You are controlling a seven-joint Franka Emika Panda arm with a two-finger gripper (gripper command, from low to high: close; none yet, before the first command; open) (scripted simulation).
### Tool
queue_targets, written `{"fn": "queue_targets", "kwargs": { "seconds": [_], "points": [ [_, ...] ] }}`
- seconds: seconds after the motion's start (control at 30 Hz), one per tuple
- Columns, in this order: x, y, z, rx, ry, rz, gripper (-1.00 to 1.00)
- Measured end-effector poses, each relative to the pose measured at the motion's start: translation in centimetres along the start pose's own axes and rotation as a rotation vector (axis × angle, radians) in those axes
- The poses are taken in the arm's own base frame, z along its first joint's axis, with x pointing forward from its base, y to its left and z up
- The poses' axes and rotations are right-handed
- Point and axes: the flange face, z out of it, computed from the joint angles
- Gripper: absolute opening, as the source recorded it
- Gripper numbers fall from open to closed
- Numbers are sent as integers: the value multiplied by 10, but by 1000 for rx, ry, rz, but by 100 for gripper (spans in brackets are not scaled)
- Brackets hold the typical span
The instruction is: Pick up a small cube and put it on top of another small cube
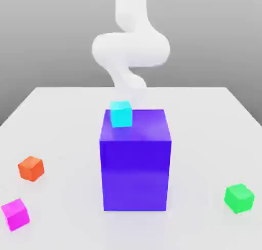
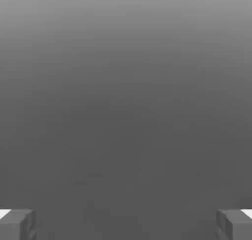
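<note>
While spread fully wide, end effector (image 2: 126, 224) fingers (image 2: 17, 224) empty.

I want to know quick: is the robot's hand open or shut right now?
Gripper: open, jaws wide apart, holding nothing.

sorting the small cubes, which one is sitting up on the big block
The cyan cube, resting on the blue-purple block; the orange-red, magenta and green cubes lie on the table.
</note>
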Motion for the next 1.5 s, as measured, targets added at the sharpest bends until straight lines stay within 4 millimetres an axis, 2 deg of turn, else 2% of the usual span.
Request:
{"fn": "queue_targets", "kwargs": {
  "seconds": [0.13,0.27,0.4,0.53,0.67,0.8,0.9,0.97,1.07,1.1,1.33,1.47,1.5],
  "points": [
    [25,30,76,-87,-64,108,0],
    [42,70,146,-177,-116,217,0],
    [51,122,210,-271,-157,328,0],
    [52,182,267,-371,-189,439,0],
    [50,257,313,-482,-203,566,0],
    [31,323,353,-590,-222,659,0],
    [14,378,375,-678,-228,734,0],
    [3,403,391,-707,-228,756,0],
    [-15,427,420,-716,-228,763,0],
    [-19,432,427,-717,-228,764,-100],
    [-20,433,428,-717,-228,765,-100],
    [1,409,394,-717,-228,764,-100],
    [-1,394,390,-711,-241,739,-100]
  ]
}}
